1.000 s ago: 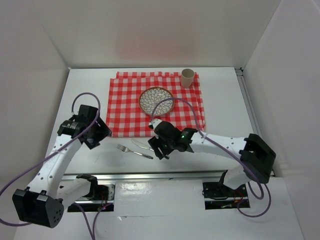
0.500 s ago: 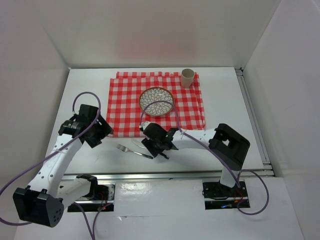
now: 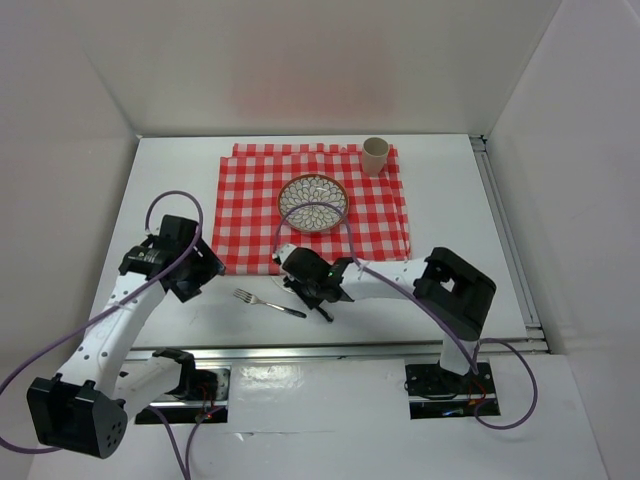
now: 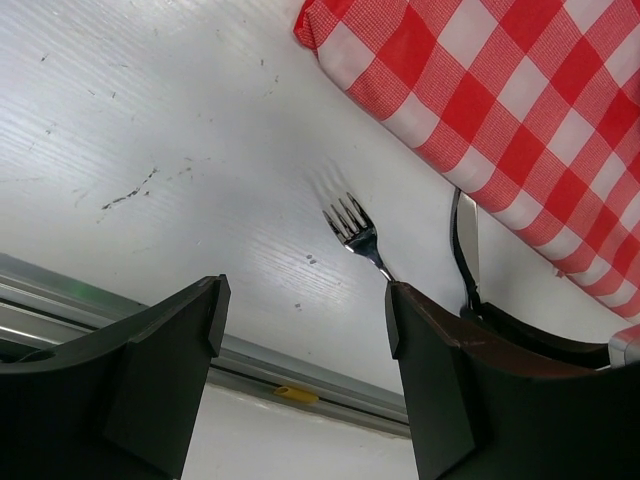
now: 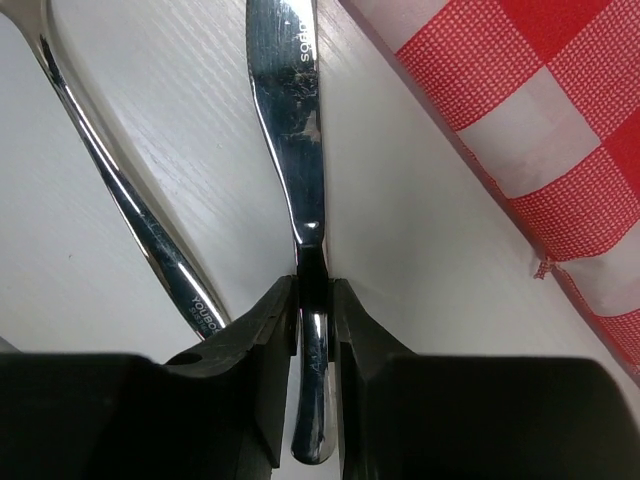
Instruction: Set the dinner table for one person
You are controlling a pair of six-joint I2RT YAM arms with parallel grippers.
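Pinching the knife (image 5: 285, 120) at the slim neck where blade meets handle, my right gripper (image 5: 312, 300) is narrow, with a finger pressed to each side of the metal. I judge this to be the pick-up step for the cutlery. The neck looks like the sensible place to hold, since the flat blade offers little to grip while it lies on the surface. The dinner table (image 3: 450, 200) spreads white beneath everything, with my arm bases at its six o'clock edge. The checked cloth (image 3: 250, 200) covers its middle toward twelve. Taking the plate (image 3: 313, 203) as the centre of the dial, the knife lies on bare tabletop at about six o'clock, just off the cloth's near hem. The fork (image 4: 352, 228) lies just beside it at about seven, tines toward nine. Its handle runs close past my right gripper's finger, and I cannot tell whether they touch. The cup (image 3: 374, 156) stands upright at two o'clock, on the cloth's far corner. My left gripper (image 4: 305, 310) hangs above the table near nine o'clock, jaws wide and holding nothing, probably kept clear of the working arm. I count one cloth, one plate, one cup, one fork and one knife.
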